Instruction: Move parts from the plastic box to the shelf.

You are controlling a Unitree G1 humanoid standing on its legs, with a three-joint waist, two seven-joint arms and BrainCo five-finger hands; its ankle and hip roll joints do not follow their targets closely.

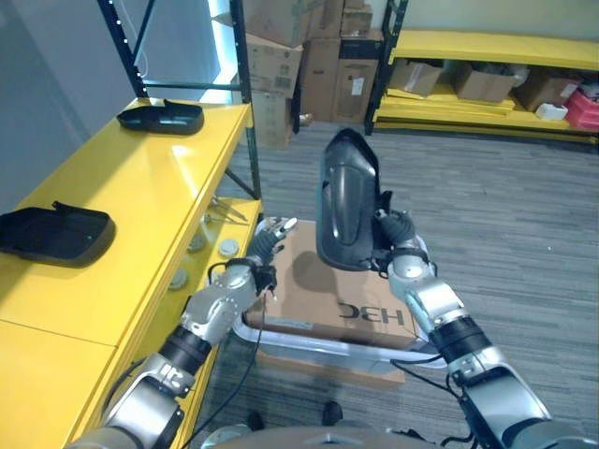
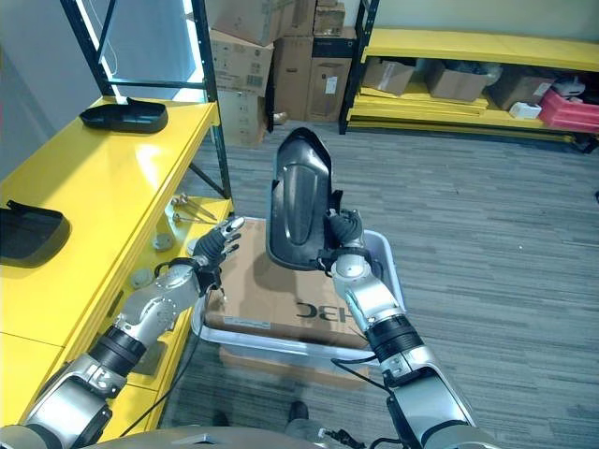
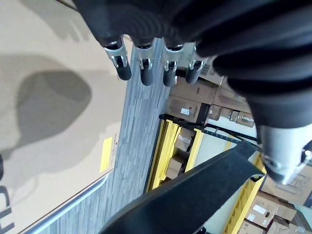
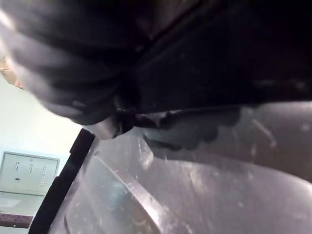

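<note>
While the right hand (image 1: 395, 245) grips a dark moulded part (image 1: 344, 201) upright above the plastic box (image 1: 323, 348), the left eye view places two more dark parts on the yellow shelf: a near part (image 1: 51, 234) at 9 o'clock and a far part (image 1: 161, 117) at 11 o'clock. A cardboard sheet (image 1: 323, 299) covers the box at 6 o'clock.

In the right eye view, the left hand (image 2: 213, 251) hovers over the cardboard's edge at 8 o'clock, its fingers (image 2: 227, 234) extended and released, holding nothing.

From the left wrist view, those straight fingers hang above the cardboard, with the held part's dark edge close by.

In the right wrist view, the part's glossy grey surface sits pressed against the hand's dark cover, clasped firmly.
</note>
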